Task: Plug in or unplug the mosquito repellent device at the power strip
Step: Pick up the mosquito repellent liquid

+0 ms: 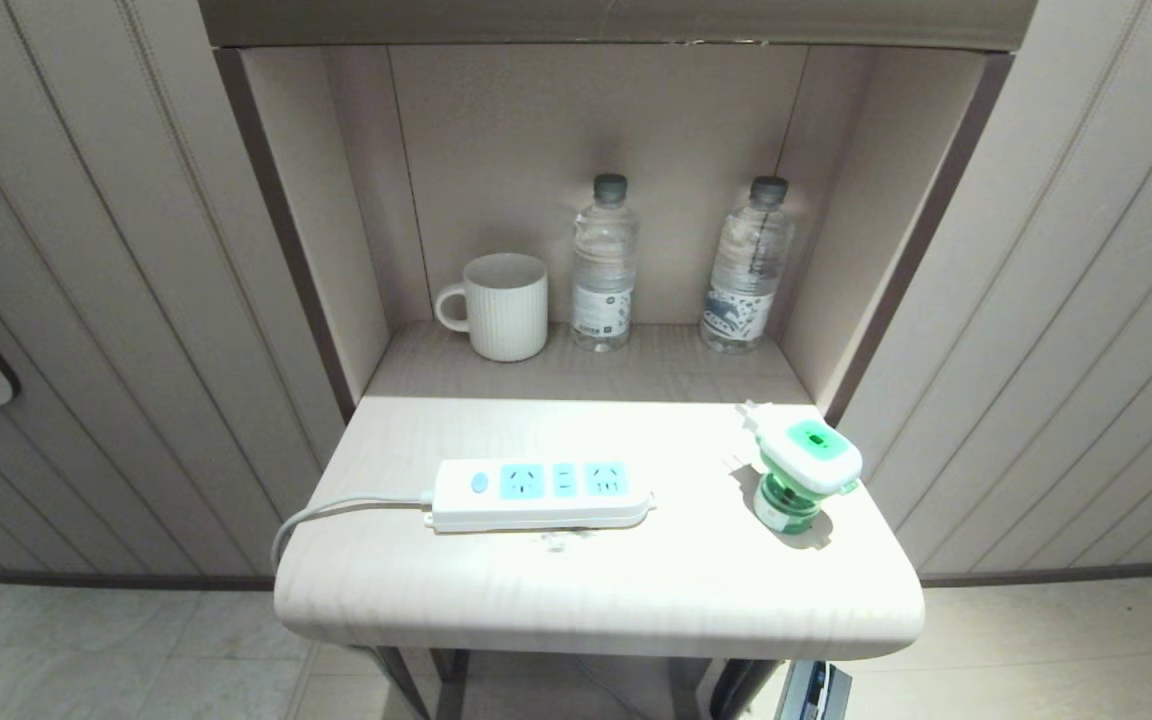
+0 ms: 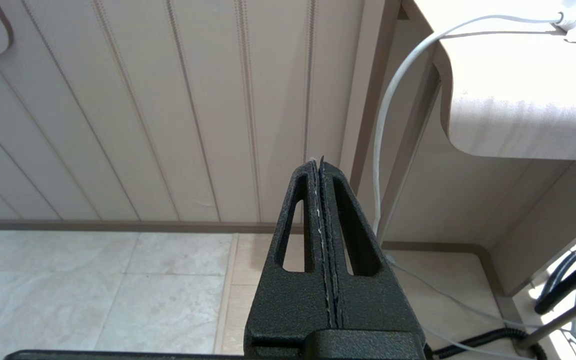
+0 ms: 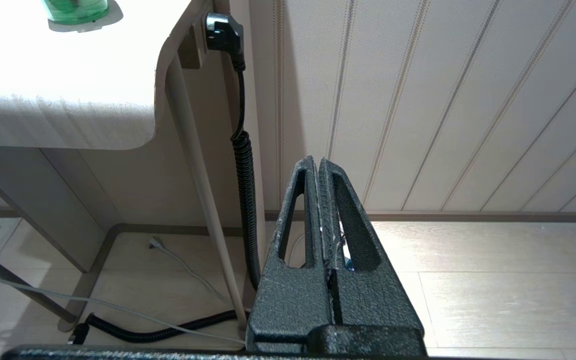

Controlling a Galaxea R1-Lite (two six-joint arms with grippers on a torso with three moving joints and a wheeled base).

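Two clear plastic water bottles (image 1: 604,265) (image 1: 746,268) hold water; green repellent device (image 1: 804,472) stands unplugged beside white power strip (image 1: 541,494). Both black grippers (image 2: 320,161) (image 3: 317,161), pressed closed, hang below tabletop.

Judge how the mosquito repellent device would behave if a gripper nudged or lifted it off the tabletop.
The mosquito repellent device looks top-heavy: a wide white head sits over a narrower green bottle, so a sideways push would probably tip it. It is likely light and rigid plastic. It stands near the tabletop edge on the robot's right, so a topple might carry it off.
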